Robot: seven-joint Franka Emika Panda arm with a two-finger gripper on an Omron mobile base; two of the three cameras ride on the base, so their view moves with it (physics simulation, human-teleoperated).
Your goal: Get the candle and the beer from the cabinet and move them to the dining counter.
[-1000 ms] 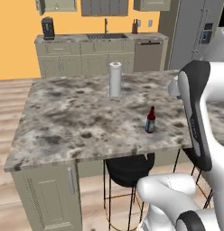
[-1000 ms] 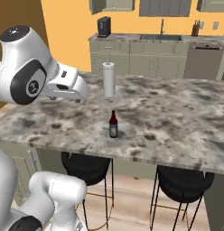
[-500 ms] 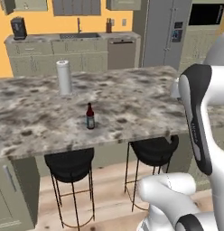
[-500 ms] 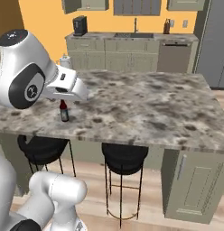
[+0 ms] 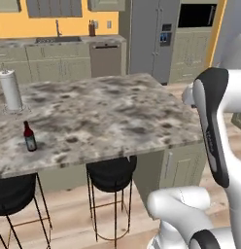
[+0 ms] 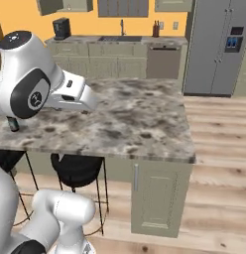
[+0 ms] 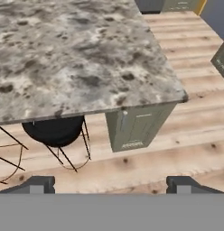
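We are looking over the marble table (image 5: 117, 112), where the beer (image 5: 29, 137) is standing upright near the middle of its length, well apart from the paper-towel roll (image 5: 10, 91) behind it. Two black stools (image 5: 111, 174) are sitting under the near edge. In the hand view our fingers (image 7: 111, 184) are spreading wide and holding nothing, hanging over the wooden floor (image 7: 145, 162) by the table's corner.

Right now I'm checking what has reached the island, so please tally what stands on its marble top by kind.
Beer bottle: 1
Paper-towel roll: 1
Candle: 0
Total on the dining counter: 2
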